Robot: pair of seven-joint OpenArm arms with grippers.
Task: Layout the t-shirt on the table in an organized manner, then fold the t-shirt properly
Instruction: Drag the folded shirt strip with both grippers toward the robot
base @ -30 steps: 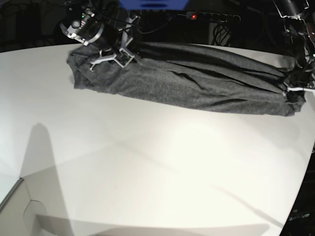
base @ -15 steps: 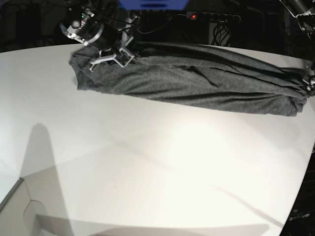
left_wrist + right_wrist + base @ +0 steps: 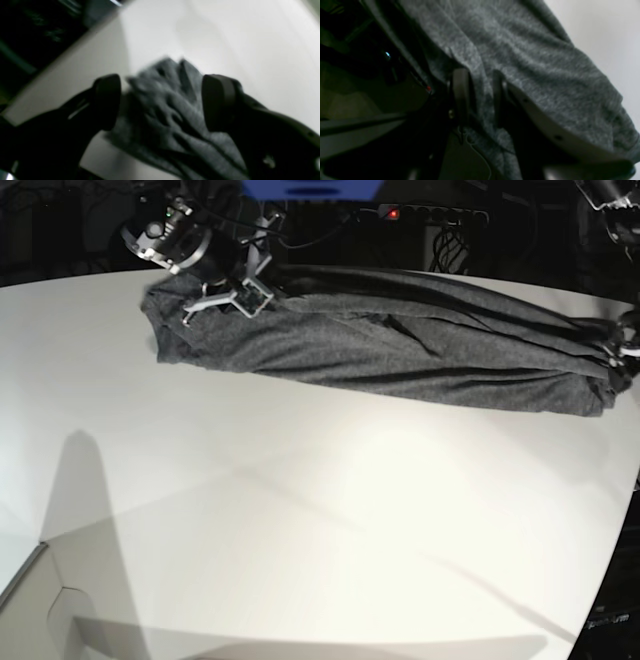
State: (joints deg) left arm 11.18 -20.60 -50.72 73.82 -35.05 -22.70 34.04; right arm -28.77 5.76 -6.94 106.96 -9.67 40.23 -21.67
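The dark grey t-shirt [image 3: 400, 345] lies bunched in a long band across the far side of the white table [image 3: 300, 510]. In the base view my right gripper [image 3: 228, 292] sits at the shirt's left end. The right wrist view shows this gripper [image 3: 480, 97] shut on a fold of the t-shirt [image 3: 532, 62], with fabric pinched between its fingers. My left gripper [image 3: 162, 100] is open at the shirt's right end. Its two fingers stand wide apart on either side of the crumpled cloth [image 3: 165, 107], which rests on the table [image 3: 225, 32].
Behind the table's far edge are dark cables and a power strip with a red light [image 3: 393, 213]. The table's curved edge runs down the right side [image 3: 625, 510]. A lower white panel shows at the bottom left corner [image 3: 30, 600].
The left gripper has opened and let go of the shirt's right end, which has settled on the table. The right gripper has kept its hold at the left end.
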